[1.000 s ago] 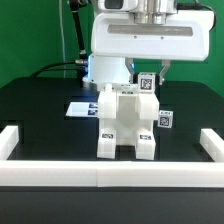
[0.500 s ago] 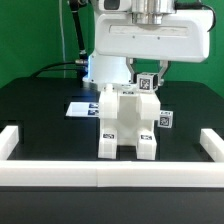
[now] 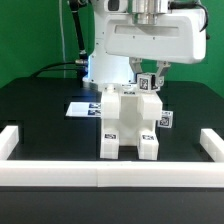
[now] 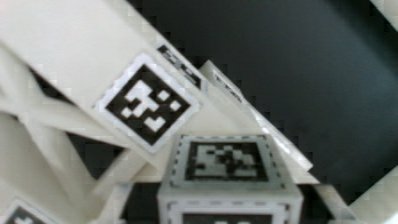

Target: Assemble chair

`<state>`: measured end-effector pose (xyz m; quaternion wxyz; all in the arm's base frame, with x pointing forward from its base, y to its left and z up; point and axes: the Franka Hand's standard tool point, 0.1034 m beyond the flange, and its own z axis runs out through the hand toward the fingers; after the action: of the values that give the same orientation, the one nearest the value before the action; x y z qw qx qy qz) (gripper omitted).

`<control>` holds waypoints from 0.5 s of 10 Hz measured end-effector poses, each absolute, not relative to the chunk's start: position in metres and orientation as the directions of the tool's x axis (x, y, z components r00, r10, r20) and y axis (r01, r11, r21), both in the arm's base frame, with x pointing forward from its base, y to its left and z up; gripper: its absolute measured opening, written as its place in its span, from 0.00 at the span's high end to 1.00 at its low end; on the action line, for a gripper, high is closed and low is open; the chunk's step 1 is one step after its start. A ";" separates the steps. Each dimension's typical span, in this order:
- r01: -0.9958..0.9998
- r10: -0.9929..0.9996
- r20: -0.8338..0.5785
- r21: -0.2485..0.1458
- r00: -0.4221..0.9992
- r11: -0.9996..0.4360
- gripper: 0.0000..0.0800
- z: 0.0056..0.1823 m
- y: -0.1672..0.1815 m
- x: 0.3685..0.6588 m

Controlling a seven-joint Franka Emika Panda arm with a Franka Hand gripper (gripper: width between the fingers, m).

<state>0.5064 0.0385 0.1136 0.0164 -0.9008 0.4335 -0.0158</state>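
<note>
The chair (image 3: 128, 125) is a chunky white part-built body with square tags, standing upright in the middle of the black table. My gripper (image 3: 148, 80) hangs just above its upper back corner on the exterior view's right, shut on a small white tagged block (image 3: 147, 84). Whether the block touches the chair there I cannot tell. In the wrist view the same block (image 4: 222, 160) fills the space between the jaws of my gripper (image 4: 222, 196), with a large tagged face of the chair (image 4: 151, 100) close behind it.
The marker board (image 3: 80, 107) lies flat behind the chair on the exterior view's left. Another small tagged white piece (image 3: 166, 119) sits beside the chair on the right. A white rail (image 3: 110, 178) borders the table's front and sides. The arm's base (image 3: 100, 65) stands at the back.
The hand with the small block has stayed in the same place; the grip is unchanged.
</note>
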 end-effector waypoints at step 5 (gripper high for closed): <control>-0.921 -0.922 -0.008 -0.050 0.387 -0.386 0.64 0.113 0.042 0.506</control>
<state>0.5060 0.0416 0.1132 0.0231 -0.8323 0.5537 -0.0106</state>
